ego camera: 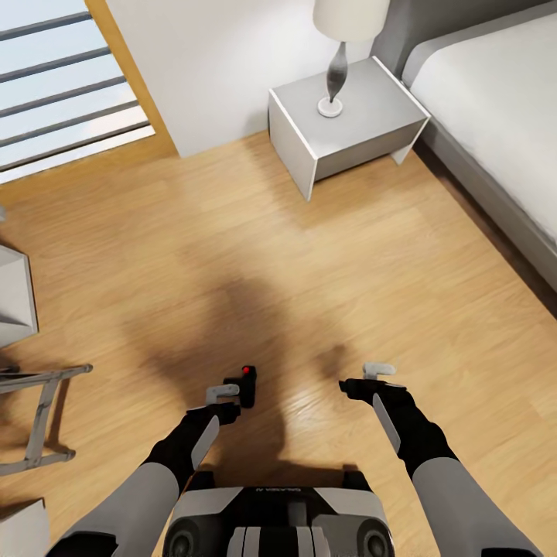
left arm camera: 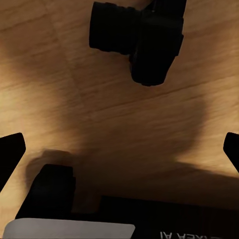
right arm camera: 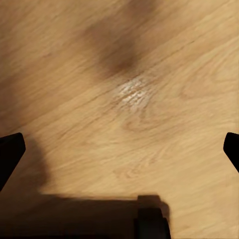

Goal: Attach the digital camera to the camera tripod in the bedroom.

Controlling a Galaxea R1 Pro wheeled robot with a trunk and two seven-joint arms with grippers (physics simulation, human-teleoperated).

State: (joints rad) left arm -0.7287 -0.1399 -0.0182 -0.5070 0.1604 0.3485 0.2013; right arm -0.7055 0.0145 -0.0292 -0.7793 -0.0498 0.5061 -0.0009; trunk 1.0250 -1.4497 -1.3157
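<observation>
- Digital camera (ego camera: 246,385), dark and boxy with a red button on top, sits at the tip of the left gripper (ego camera: 232,391) in the head view, on the light wood floor (ego camera: 232,255); the left wrist view shows the digital camera (left arm camera: 137,40) with its lens barrel sideways, out beyond the finger ends; whether the fingers grip it cannot be told.
- Left arm (ego camera: 166,464) reaches forward and slightly inward from the shoulder, forearm low over the robot's base (ego camera: 278,510); its fingertips (left arm camera: 11,152) stand far apart at the edges of the wrist view.
- Right gripper (ego camera: 373,379) is held forward at like height, well apart from the camera; its fingertips (right arm camera: 11,149) are spread wide with nothing between them but floor.
- Ahead stand a grey nightstand (ego camera: 348,128) bearing a lamp (ego camera: 340,46), and a grey bed (ego camera: 495,100) just beside it.
</observation>
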